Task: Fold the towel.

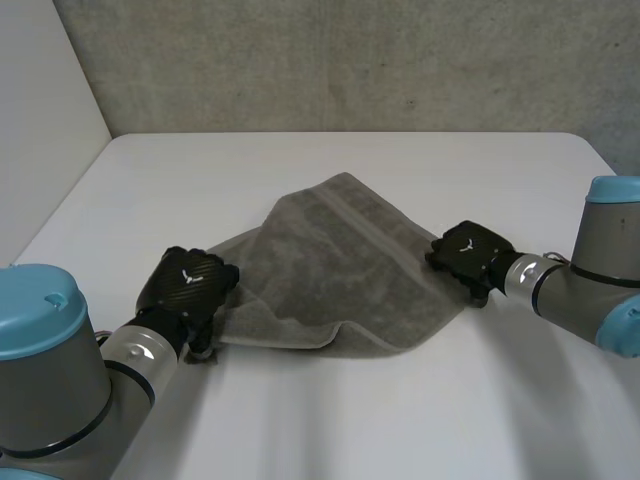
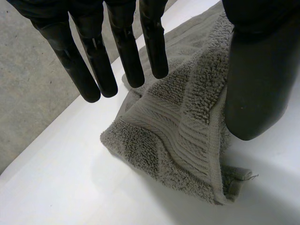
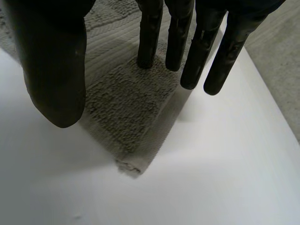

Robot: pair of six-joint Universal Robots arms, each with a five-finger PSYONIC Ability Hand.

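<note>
A grey towel [image 1: 330,265] lies rumpled and partly folded on the white table [image 1: 330,420], between my two hands. My left hand [image 1: 190,285] is at its near left corner. In the left wrist view its fingers [image 2: 93,61] are straight and spread from the thumb [image 2: 258,84], open, with the bunched corner of the towel [image 2: 178,136] lying below them. My right hand [image 1: 470,255] is at the towel's right corner. Its straight fingers [image 3: 150,37] point down onto the towel [image 3: 124,101], two fingertips touching the cloth, thumb [image 3: 54,70] apart, open.
A grey wall [image 1: 350,60] stands behind the table's far edge, and a pale wall [image 1: 40,120] runs along its left side. Bare table top lies in front of the towel and behind it.
</note>
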